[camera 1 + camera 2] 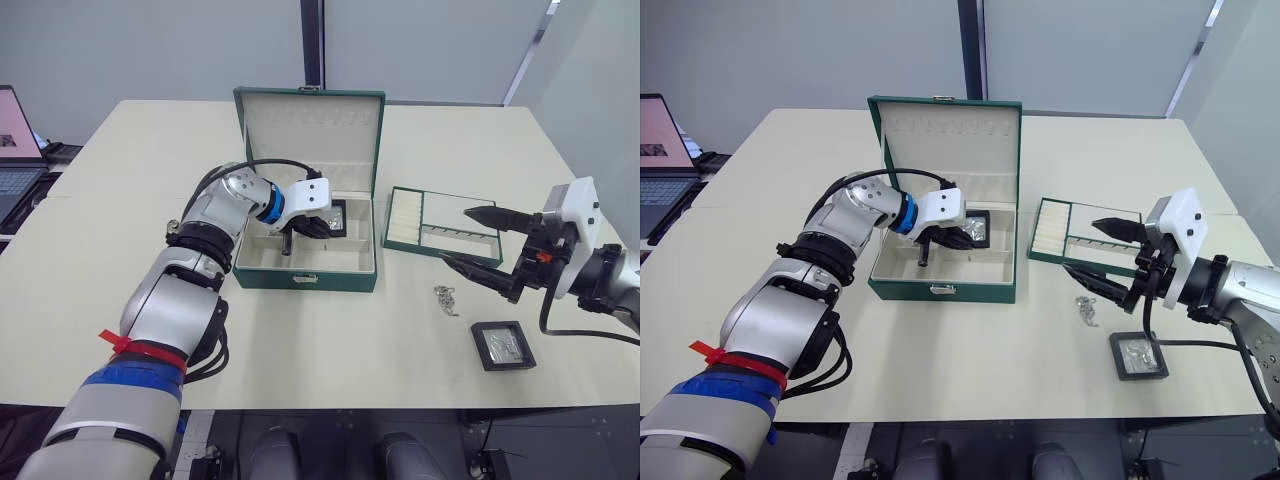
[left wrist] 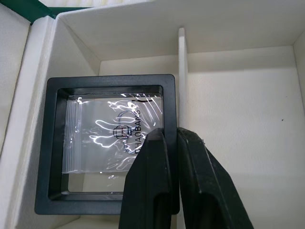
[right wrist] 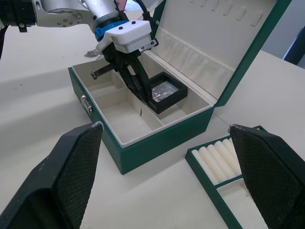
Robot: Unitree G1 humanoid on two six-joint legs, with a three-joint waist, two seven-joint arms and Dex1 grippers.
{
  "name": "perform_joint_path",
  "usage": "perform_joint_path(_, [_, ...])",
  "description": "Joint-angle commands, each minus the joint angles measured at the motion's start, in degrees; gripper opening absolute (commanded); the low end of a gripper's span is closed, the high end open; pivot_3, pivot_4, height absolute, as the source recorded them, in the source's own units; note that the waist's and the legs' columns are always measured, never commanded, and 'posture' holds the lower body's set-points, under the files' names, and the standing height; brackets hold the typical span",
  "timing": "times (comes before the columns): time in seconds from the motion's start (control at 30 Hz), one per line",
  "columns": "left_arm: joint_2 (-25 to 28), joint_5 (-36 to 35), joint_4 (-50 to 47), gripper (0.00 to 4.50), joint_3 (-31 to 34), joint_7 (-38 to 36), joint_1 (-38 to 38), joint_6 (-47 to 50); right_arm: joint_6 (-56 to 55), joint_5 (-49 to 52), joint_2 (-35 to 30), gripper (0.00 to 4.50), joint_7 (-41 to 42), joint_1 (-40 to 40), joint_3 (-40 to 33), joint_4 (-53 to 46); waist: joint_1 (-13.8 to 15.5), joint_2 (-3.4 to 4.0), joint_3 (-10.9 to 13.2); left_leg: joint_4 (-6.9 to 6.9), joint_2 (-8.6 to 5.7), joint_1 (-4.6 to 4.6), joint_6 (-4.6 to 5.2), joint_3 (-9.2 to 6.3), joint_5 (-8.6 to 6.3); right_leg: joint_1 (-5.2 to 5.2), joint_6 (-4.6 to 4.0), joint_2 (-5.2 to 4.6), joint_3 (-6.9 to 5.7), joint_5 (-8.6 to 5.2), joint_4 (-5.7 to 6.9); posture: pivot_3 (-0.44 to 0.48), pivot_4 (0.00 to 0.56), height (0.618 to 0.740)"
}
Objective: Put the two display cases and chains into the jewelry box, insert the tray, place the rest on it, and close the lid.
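Bright, even overhead light; soft shadows on table (image 1: 330, 330) (glare on display case (image 2: 112, 138) film).

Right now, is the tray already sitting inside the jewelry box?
No. The tray lies on the table beside the open jewelry box, on the robot's right.

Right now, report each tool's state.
Left tool: shut on the display case frame inside the jewelry box.
Right tool: open, empty.
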Motion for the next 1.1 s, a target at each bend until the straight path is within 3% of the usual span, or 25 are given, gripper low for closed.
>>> perform_joint_path(0.03, [-0.32,-0.28,-0.26,0.02,1.23,-0.36,-0.64,-1.06,-0.57,0.56,-0.95,4.50,-0.30,0.05,-1.94,-1.70,0.00,0.00,0.00,0.00,0.00,0.00,0.00,0.00,0.00,0.00,0.00,0.00,0.00,0.00,0.00,0.000,0.150,0.740])
perform_joint_path(0.17, [-0.58,-0.59,-0.35,0.02,1.44,-0.73,-0.59,-0.74,-0.71,0.61,-1.05,4.50,-0.32,0.25,-1.90,-1.67,0.01,0.00,0.00,0.00,0.00,0.00,0.00,0.00,0.00,0.00,0.00,0.00,0.00,0.00,0.00,0.000,0.150,0.740])
perform_joint_path(0.43, [-0.91,-1.58,-0.84,2.31,3.44,-1.50,-1.74,0.52,-1.04,0.39,-1.16,4.50,0.12,-0.09,-1.56,-1.12,-0.01,0.00,0.00,0.00,0.00,0.00,0.00,0.00,0.00,0.01,0.00,0.00,-0.01,0.00,0.00,0.000,0.150,0.740])
perform_joint_path(0.67, [-0.94,-4.95,-5.06,4.46,5.48,-6.50,-0.77,4.93,-1.35,0.16,-1.37,4.50,0.87,-0.47,-1.36,-0.28,-0.01,0.00,0.00,0.00,0.00,0.00,0.00,-0.01,0.00,0.02,0.00,0.00,-0.02,0.00,0.00,0.000,0.150,0.740])
perform_joint_path(0.8, [0.49,-11.20,-13.98,4.46,8.17,-13.94,2.84,10.91,-1.78,-0.37,-1.72,4.50,1.71,-0.35,-1.15,0.56,-0.12,0.02,-0.01,0.01,0.00,0.01,0.00,-0.01,0.00,0.03,0.00,0.00,-0.02,0.00,0.00,0.000,0.150,0.740])
perform_joint_path(0.9, [5.29,-17.32,-28.35,4.46,10.35,-18.65,9.55,21.15,-2.48,-0.58,-2.16,4.50,3.27,0.86,-2.20,2.33,-0.52,0.04,-0.02,0.01,0.03,0.02,-0.01,-0.02,0.00,0.04,0.00,0.02,-0.01,0.00,0.03,0.000,0.150,0.740])
perform_joint_path(1.1, [16.66,-28.50,-54.36,4.46,19.87,-15.03,24.89,42.48,-6.49,-2.54,-1.89,4.50,7.81,5.48,-4.93,11.35,-0.41,0.06,-0.04,0.04,0.10,0.05,0.00,-0.10,0.00,0.09,0.00,0.10,0.00,0.00,0.03,0.000,0.150,0.740])
